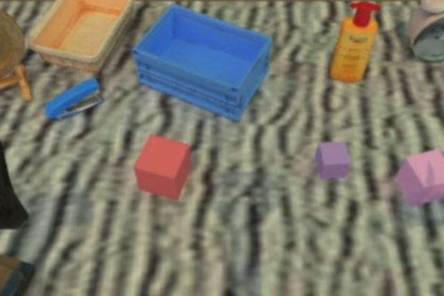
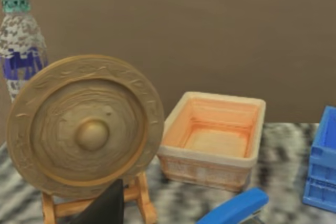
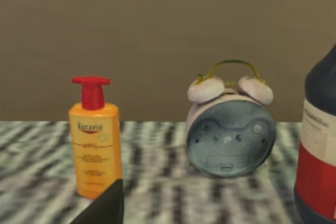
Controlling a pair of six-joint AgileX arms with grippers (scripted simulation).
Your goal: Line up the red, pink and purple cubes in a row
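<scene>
Overhead view, wrist views facing backwall

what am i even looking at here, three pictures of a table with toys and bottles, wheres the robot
This is a simulated two-armed robot at a striped table. One picture looks down from overhead; the other two come from small cameras on each arm's wrist. Only a dark piece of the left arm shows at the overhead view's left edge; the right arm is out of that picture. Nothing is held.

Its job concerns three blocks: the red cube, the purple cube and the pink cube, lying apart.

Also there: a blue crate, a plastic basket, a blue stapler, an orange pump bottle and an alarm clock. The left wrist camera faces a gong, the right one faces the bottle and clock.
</scene>
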